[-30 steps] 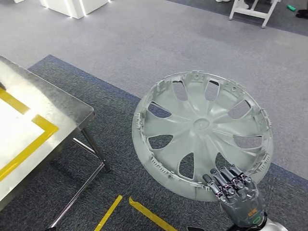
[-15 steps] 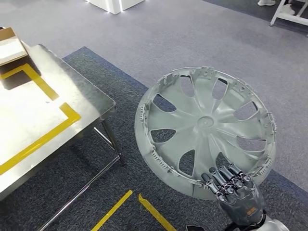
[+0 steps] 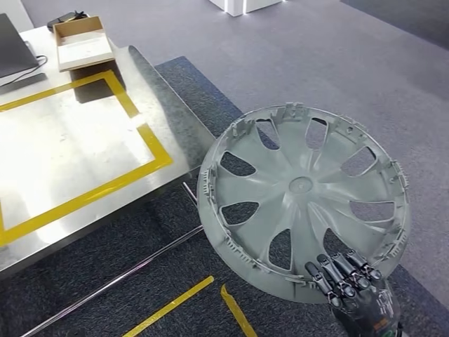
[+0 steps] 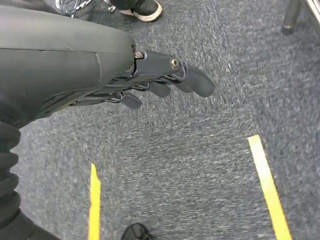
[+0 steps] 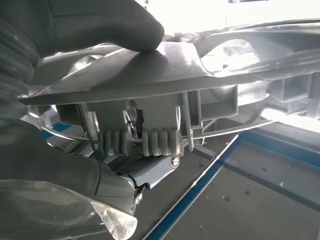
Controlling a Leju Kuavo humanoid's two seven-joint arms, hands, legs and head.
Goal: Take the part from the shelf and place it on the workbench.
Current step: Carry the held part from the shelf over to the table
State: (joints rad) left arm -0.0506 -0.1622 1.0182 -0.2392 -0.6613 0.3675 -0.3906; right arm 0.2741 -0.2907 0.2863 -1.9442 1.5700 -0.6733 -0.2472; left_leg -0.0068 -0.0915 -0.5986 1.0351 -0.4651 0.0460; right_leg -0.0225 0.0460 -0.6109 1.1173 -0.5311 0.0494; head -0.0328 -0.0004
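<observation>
The part is a large grey wheel cover (image 3: 302, 193) with curved spokes and open slots, held up in front of me in the head view. My right hand (image 3: 356, 289) grips its near rim from below. In the right wrist view the thick thumb (image 5: 113, 25) presses on one face of the wheel cover (image 5: 158, 65) and the fingers (image 5: 124, 175) clamp the other. The steel workbench (image 3: 175, 130), marked with a yellow tape rectangle (image 3: 143, 133), stands at the left, its corner just left of the cover. My left hand (image 4: 166, 82) hangs over the carpet, fingers straight and holding nothing.
On the workbench's far end lie a shallow cardboard tray (image 3: 83, 42) and a dark laptop (image 3: 13, 49). Yellow tape strips (image 3: 175, 305) mark the dark carpet below the cover. A person's shoe (image 4: 145, 9) stands on the carpet near my left hand.
The whole view has swung left: the workbench now spreads much wider and reaches the wheel cover's left rim. My right hand keeps the same grip on the cover.
</observation>
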